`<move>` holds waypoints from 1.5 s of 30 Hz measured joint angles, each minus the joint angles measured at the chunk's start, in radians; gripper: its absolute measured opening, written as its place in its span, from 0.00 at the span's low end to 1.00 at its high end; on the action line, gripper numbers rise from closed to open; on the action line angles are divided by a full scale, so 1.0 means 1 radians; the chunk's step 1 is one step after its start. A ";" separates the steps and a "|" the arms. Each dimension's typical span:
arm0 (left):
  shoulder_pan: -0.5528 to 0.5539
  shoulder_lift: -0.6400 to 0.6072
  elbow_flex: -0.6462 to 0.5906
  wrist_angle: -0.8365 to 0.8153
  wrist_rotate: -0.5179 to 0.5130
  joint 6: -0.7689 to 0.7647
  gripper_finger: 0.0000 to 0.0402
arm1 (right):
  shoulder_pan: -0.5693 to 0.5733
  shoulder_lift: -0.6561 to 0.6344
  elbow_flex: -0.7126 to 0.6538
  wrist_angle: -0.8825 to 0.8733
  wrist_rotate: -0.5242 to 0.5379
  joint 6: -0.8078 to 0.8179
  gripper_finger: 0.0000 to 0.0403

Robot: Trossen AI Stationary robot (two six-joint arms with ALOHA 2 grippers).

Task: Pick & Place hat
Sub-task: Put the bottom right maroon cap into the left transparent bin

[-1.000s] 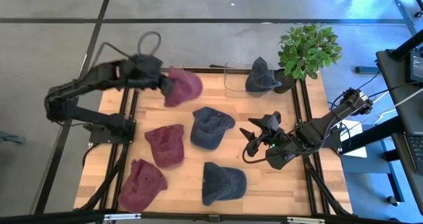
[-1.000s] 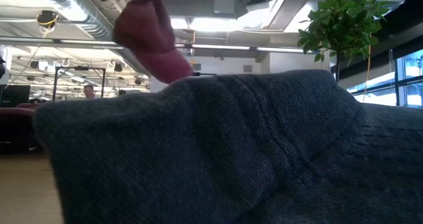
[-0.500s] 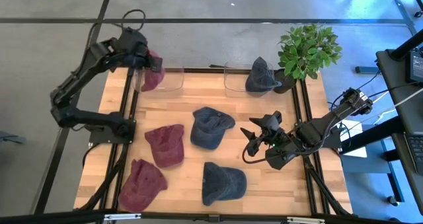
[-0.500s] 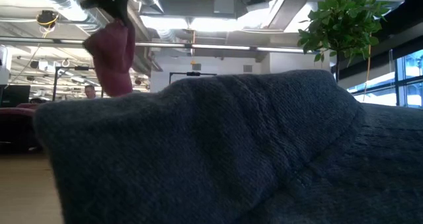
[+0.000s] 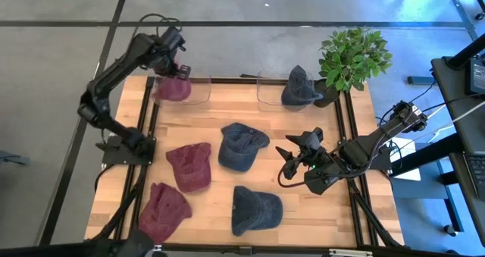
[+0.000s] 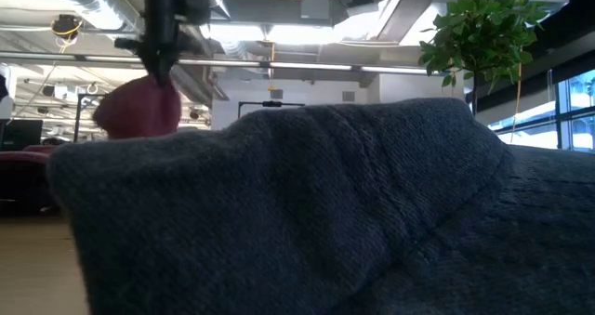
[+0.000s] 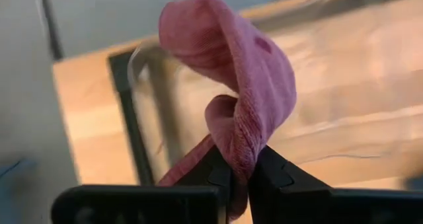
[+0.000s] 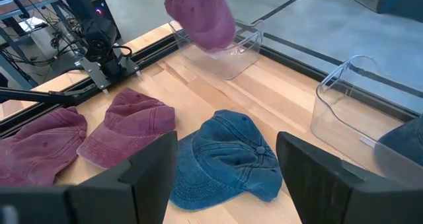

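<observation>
Left gripper (image 7: pixel 239 178): you have it clamped on the pink hat (image 7: pixel 241 92); both fingers pinch a fold of the fabric, and the rest bunches beyond the tips.
Left gripper, place: above the left bin (image 5: pixel 182 90) at the table's far edge, seen from the high view.
Pink hat: hangs just under your left gripper, over the left bin's opening; you cannot tell whether it touches the bin. The right wrist view shows it above the bin's rim (image 8: pixel 228 59).
Right gripper (image 5: pixel 295 157): its fingers stand apart and hold nothing; it waits high over the table (image 5: pixel 303 211), on the right side.
Blue hat (image 8: pixel 225 154): on the wood just ahead of your right gripper.
Other hats ahead of the right gripper: two pink ones (image 8: pixel 129 128) lie flat beyond the blue hat, side by side.
Right bin (image 8: pixel 350 98): clear, farther ahead of the right gripper, with a dark hat (image 5: pixel 299 86) at it.
Plant (image 5: pixel 352 56): by the table's far right corner, well apart from both grippers.
Low view: a dark hat (image 6: pixel 372 213) fills most of it.
</observation>
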 joint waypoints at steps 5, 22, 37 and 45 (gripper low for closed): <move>0.039 0.073 -0.001 -0.079 -0.095 -0.025 0.04 | 0.000 0.000 0.000 0.000 0.000 0.002 0.64; 0.068 0.115 0.006 -0.054 -0.142 -0.115 0.08 | 0.000 0.001 0.000 0.001 0.000 0.000 0.64; 0.068 0.115 0.006 -0.030 -0.174 -0.158 0.31 | 0.000 0.001 0.000 0.001 -0.026 0.001 0.64; 0.057 0.062 0.006 -0.023 -0.175 -0.134 0.42 | 0.000 0.001 0.000 0.001 -0.026 -0.002 0.64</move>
